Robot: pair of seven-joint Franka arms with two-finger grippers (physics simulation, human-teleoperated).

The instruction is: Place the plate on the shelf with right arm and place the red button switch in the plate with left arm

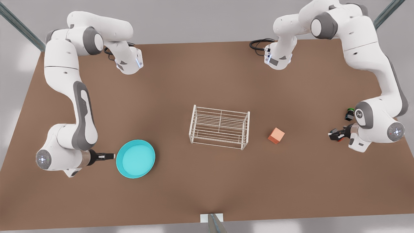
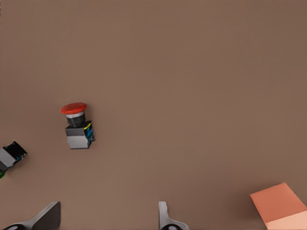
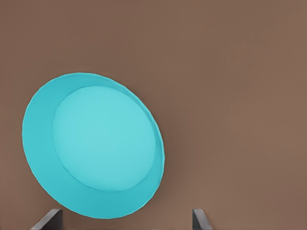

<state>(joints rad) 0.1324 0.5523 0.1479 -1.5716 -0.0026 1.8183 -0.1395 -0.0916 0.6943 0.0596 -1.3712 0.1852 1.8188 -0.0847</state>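
In the front view, the plate (image 1: 135, 159), a round shallow turquoise dish with a raised rim and paler inside, is lying flat on the brown bench (image 1: 207, 181) at the front view's left, well apart from the shelf (image 1: 220, 127), a white wire rack standing near the middle. The right hand (image 1: 109, 156) is hanging to the plate's left, well above the bench. At the front view's right, the left hand (image 1: 335, 135) is hanging near the bench edge over a small red-capped object, with an orange-pink cube (image 1: 276, 135) between it and the shelf, and a green-capped switch (image 1: 349, 114) close behind the arm. In the left wrist view, the red button switch (image 2: 78, 125) is lying on its side on the bench, black body with a round red cap and a blue mark; the left hand's fingers (image 2: 165, 218) are standing spread apart and holding nothing. The switch is judged light, rigid and small; grip it across the blocky body, not the rounded cap. In the right wrist view, the plate (image 3: 93, 143) is lying ahead of the right hand's fingers (image 3: 199, 219), which are released and wide. The plate is judged stiff and smooth; pinch the raised rim.
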